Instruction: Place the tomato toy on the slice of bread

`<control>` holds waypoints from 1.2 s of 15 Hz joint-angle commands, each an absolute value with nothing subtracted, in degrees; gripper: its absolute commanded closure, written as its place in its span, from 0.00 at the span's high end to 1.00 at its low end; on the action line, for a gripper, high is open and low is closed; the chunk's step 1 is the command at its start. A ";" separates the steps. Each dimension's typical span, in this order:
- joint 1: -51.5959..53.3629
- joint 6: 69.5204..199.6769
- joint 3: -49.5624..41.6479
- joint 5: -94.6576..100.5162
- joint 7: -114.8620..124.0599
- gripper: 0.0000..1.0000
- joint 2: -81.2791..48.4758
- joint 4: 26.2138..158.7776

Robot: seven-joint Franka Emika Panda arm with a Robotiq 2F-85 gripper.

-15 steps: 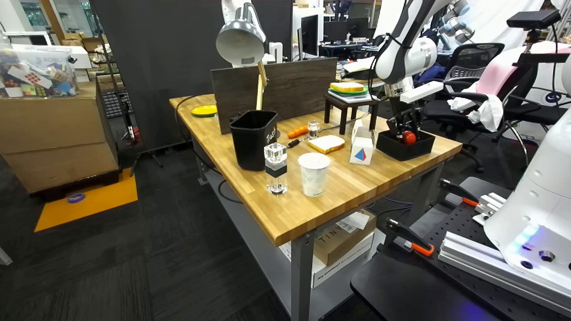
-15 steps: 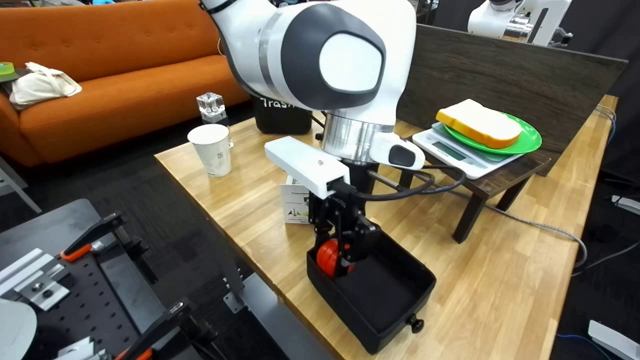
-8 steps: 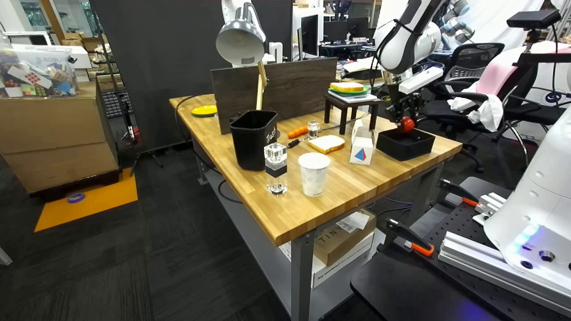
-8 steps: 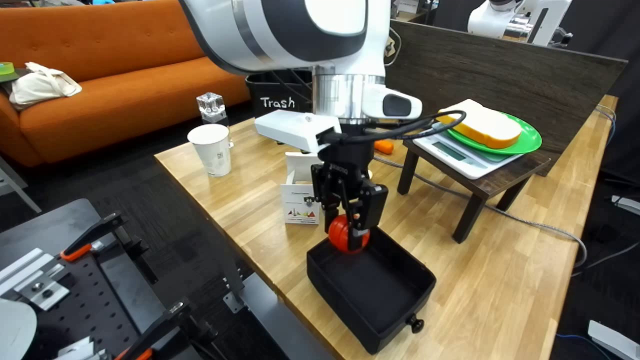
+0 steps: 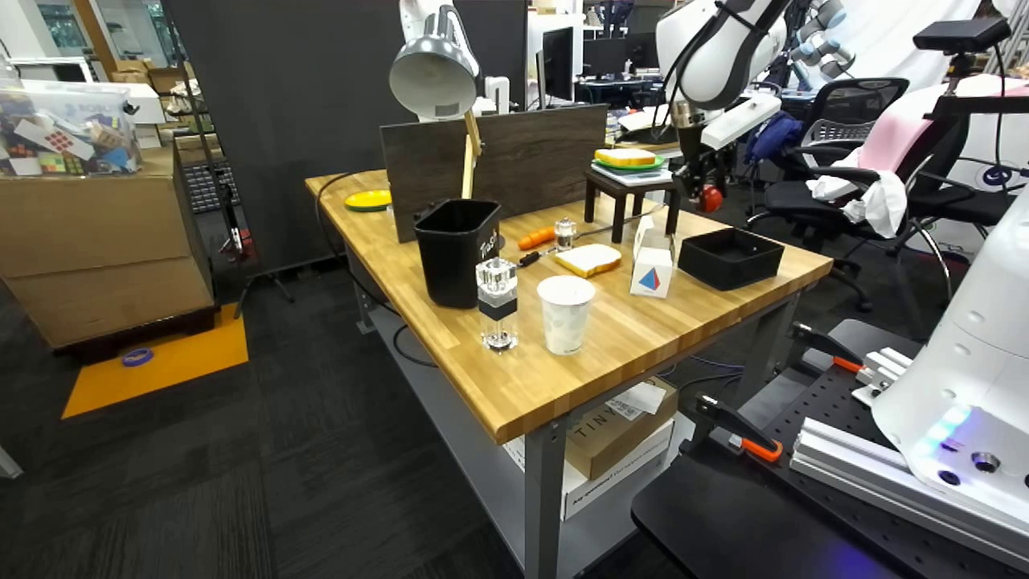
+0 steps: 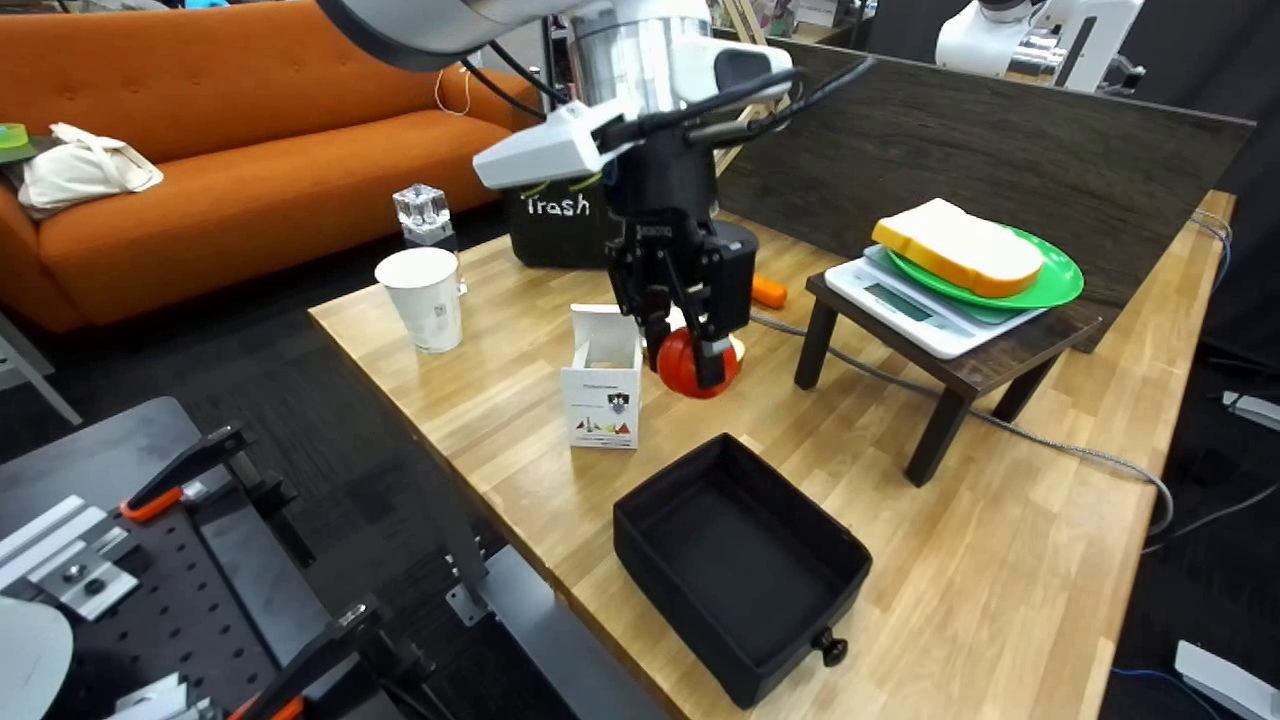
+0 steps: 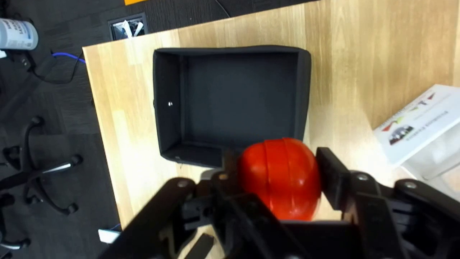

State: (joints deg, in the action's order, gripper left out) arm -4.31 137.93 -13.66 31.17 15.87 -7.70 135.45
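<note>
The tomato toy (image 5: 711, 199) is round and red-orange. My gripper (image 6: 688, 362) is shut on it, with a finger on either side, and holds it above the table; the tomato also fills the jaws in the wrist view (image 7: 280, 180). Two toy bread slices show. A slice of bread (image 5: 588, 259) lies flat on the table beyond the white cup; in an exterior view it is mostly hidden behind the gripper. Another bread slice (image 6: 960, 245) rests on a green plate (image 6: 1062, 275) on a scale.
An open black box (image 6: 740, 560) stands on the table. A white open carton (image 6: 602, 405) is beside it. A small dark stand (image 6: 950, 395) bears the scale. A white cup (image 5: 565, 314), clear grinder (image 5: 498, 305), trash bin (image 5: 458, 253) and carrot (image 5: 536, 237) stand around.
My gripper has lifted the tomato up out of the black box and moved it away from the box, over the table beyond it. The other objects have not moved.
</note>
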 commanded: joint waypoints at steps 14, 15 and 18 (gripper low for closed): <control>2.56 137.88 -1.26 36.00 16.34 0.31 -4.60 134.10; 2.51 137.82 -1.12 34.28 16.56 0.56 -4.16 134.71; 2.52 137.82 -1.11 34.61 16.51 0.56 -4.27 134.69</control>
